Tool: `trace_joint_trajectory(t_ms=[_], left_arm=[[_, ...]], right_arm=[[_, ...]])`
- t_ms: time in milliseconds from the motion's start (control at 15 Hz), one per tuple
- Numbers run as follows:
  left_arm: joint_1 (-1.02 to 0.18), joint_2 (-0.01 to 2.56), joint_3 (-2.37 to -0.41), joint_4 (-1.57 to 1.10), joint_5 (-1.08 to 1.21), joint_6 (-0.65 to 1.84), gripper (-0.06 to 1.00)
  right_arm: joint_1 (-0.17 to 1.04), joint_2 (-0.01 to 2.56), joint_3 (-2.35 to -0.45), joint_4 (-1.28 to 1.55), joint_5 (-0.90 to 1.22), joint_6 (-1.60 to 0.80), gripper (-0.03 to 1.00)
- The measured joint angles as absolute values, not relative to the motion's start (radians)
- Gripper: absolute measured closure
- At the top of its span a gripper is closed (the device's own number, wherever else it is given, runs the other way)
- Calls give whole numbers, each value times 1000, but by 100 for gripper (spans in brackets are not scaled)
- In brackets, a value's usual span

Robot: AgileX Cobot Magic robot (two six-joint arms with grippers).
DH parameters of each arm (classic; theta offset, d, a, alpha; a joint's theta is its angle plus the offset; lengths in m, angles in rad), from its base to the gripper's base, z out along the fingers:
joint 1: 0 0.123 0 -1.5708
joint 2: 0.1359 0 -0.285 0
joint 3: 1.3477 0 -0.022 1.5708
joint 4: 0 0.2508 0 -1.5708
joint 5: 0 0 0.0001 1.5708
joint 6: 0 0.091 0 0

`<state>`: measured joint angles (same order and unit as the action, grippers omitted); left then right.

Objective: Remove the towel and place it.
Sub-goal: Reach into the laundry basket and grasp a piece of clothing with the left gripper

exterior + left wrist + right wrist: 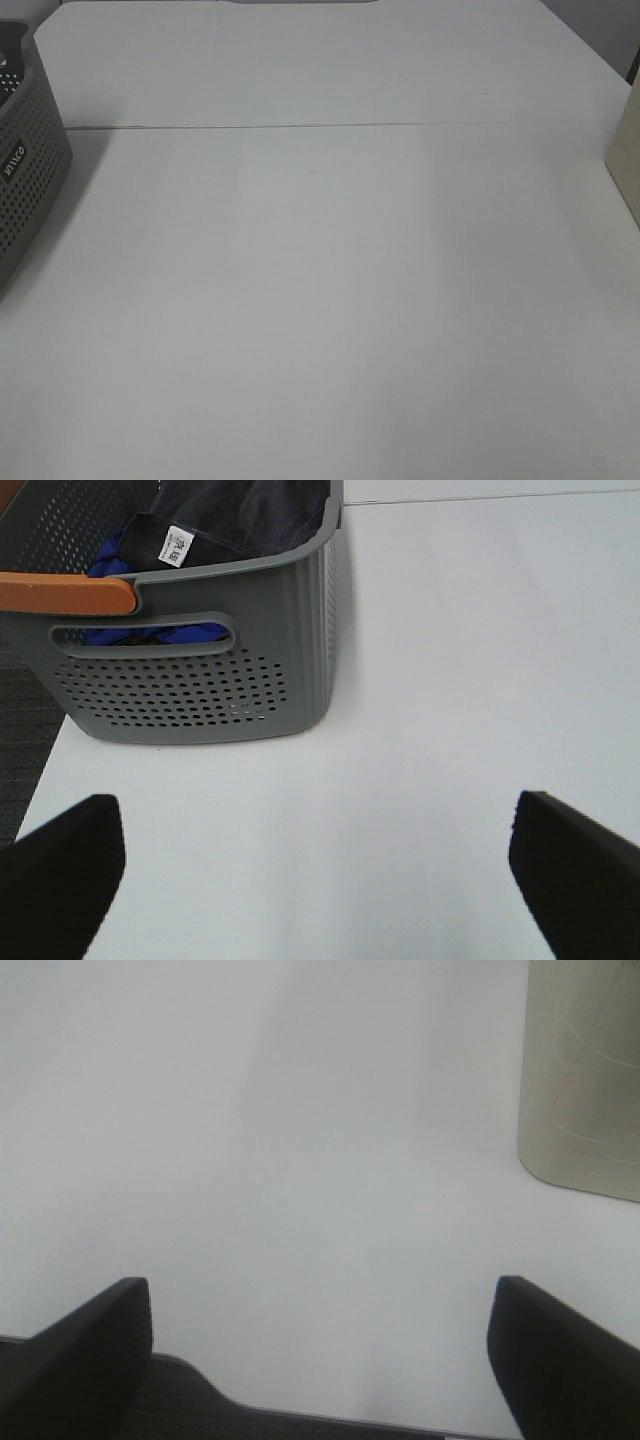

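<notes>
towel [250, 515] in basket [200, 690], apart from spread left fingers [60, 870]

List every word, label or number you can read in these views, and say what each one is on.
On the grey basket, a white brand mark: turned sideways and blurred, not readable.
On the dark towel inside the basket, a white tag: dark print, too small to read.
No other text shows in any view.
</notes>
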<state>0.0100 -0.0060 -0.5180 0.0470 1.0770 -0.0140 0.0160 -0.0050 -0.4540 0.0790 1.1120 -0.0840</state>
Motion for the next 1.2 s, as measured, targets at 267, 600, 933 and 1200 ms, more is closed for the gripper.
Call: trace_joint_trajectory(t_ms=[267, 600, 933, 1200], left_arm=[[10, -6, -518, 46, 1077, -14, -5], [10, -6, -518, 45, 1077, -14, -5], [10, -6, -518, 45, 1077, -14, -5], [10, -6, -518, 45, 1077, -14, -5]], right_arm=[[16, -5, -454, 79, 1112, -84, 10], [16, -5, -454, 80, 1112, -84, 10], [16, -5, -454, 79, 1112, -84, 10], [16, -5, -454, 79, 1112, -84, 10]])
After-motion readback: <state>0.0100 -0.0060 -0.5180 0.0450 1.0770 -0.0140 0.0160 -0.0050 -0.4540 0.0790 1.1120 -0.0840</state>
